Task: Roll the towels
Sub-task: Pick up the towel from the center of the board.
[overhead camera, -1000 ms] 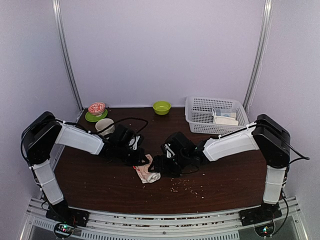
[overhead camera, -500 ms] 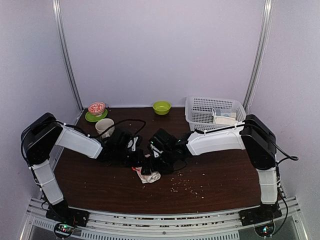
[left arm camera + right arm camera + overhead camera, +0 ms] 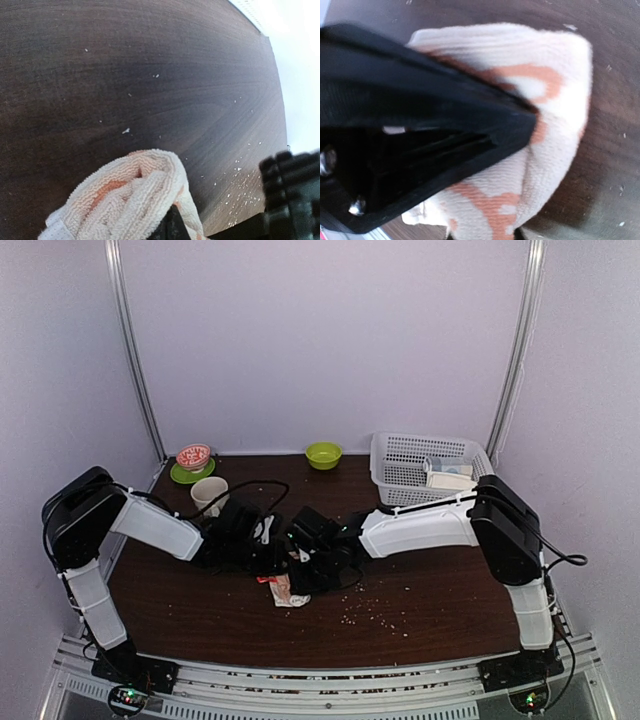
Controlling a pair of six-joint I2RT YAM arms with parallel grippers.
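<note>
The peach-orange and cream towel (image 3: 288, 592) lies bunched on the dark table (image 3: 450, 580), near its middle. My left gripper (image 3: 277, 558) and right gripper (image 3: 306, 566) meet right over it. In the left wrist view the towel (image 3: 125, 197) folds over a dark fingertip (image 3: 172, 226), and the left gripper (image 3: 172, 220) is shut on it. In the right wrist view a black finger (image 3: 470, 125) presses on top of the towel (image 3: 545, 75), with the right gripper (image 3: 522, 182) closed around its fold. A cream-white folded cloth (image 3: 452, 481) lies in the basket (image 3: 400, 455).
The white basket stands at the back right with a pale packet (image 3: 441, 466) inside. A green bowl (image 3: 323, 454) is at the back, a patterned bowl on a green saucer (image 3: 193, 458) and a cream cup (image 3: 209, 492) at back left. Crumbs (image 3: 375, 612) dot the table.
The right arm has swung left onto the peach towel and its jaws have closed from wide open. The towel has bunched up and shifted slightly left and nearer. The left gripper stayed shut.
</note>
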